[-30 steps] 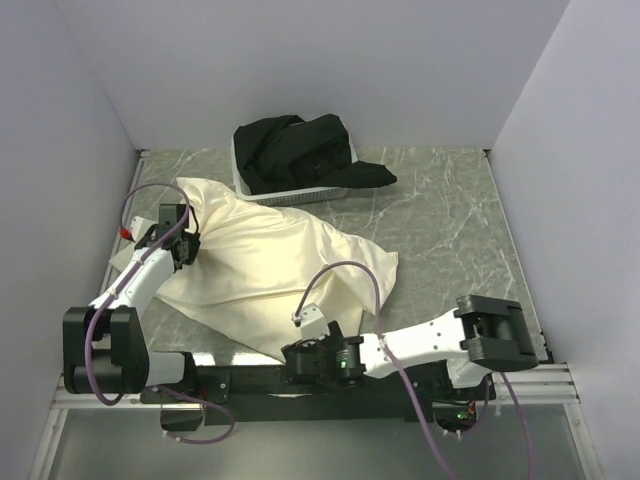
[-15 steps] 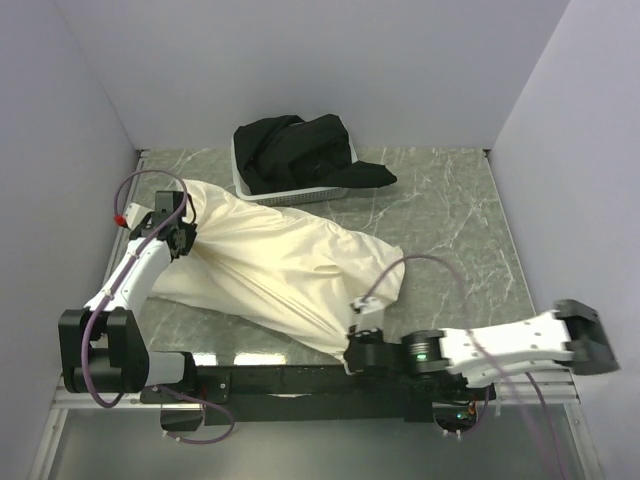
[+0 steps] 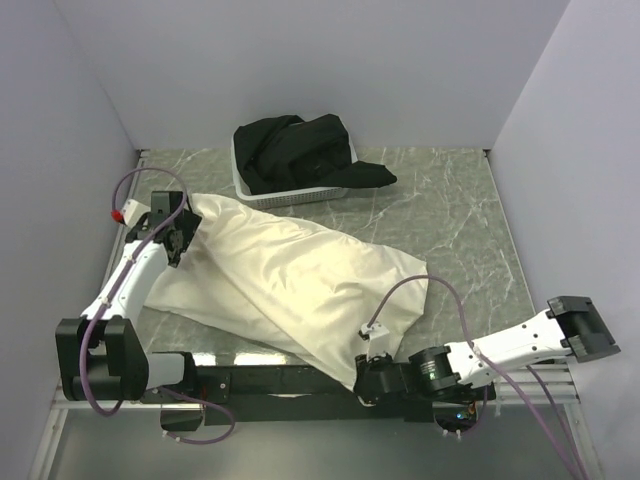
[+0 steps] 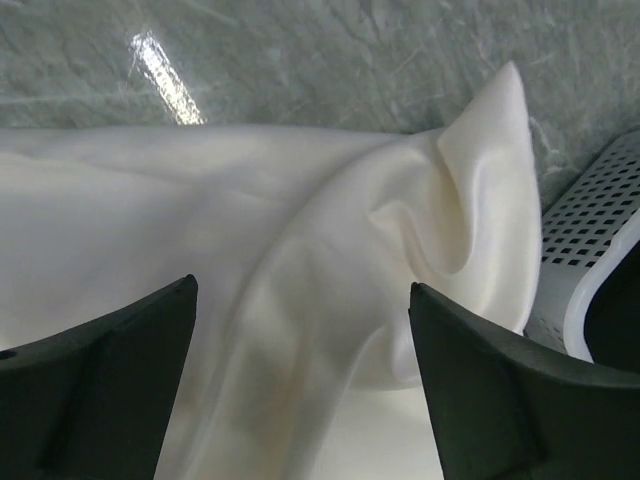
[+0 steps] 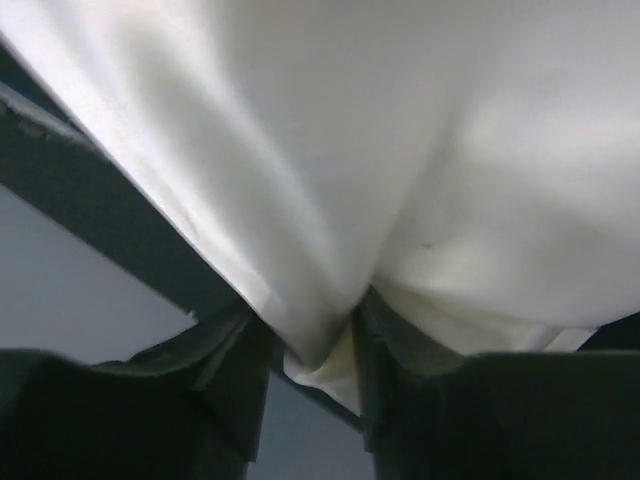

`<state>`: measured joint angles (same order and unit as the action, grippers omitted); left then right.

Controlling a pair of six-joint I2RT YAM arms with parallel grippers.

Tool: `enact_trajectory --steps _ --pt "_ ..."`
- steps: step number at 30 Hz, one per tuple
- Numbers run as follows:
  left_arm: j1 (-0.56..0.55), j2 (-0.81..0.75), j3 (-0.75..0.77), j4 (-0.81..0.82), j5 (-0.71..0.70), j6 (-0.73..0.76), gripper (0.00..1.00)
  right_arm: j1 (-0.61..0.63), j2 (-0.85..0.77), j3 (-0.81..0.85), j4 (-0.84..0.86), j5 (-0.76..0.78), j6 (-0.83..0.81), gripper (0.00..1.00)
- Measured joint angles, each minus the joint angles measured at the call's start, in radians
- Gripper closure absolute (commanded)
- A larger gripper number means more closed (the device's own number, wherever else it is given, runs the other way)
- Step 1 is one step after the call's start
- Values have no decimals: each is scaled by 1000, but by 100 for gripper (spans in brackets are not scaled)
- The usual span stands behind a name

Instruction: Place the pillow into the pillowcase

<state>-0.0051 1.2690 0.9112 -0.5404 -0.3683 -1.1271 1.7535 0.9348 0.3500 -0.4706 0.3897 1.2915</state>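
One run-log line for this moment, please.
left tool: open at pillowcase corner | right tool: partly open on pillowcase near edge | pillow: not visible

Overhead view looks down from behind; both wrist views crowd the shared pillowcase (image 3: 290, 275)

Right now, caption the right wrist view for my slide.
Right gripper opening around a fold of the cream pillowcase between its fingers.
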Motion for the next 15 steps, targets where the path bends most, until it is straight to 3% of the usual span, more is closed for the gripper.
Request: enact_trajectory --steps 3,8,15 --pt "0 0 21 -8 -30 11 4 10 6 65 -57 -16 -21 22" --pt "35 -65 0 -27 -74 6 2 -45 -83 224 -198 23 -79 11" --pt "129 -140 -150 -26 -90 -41 5 -558 -149 233 -135 -19 -325 7"
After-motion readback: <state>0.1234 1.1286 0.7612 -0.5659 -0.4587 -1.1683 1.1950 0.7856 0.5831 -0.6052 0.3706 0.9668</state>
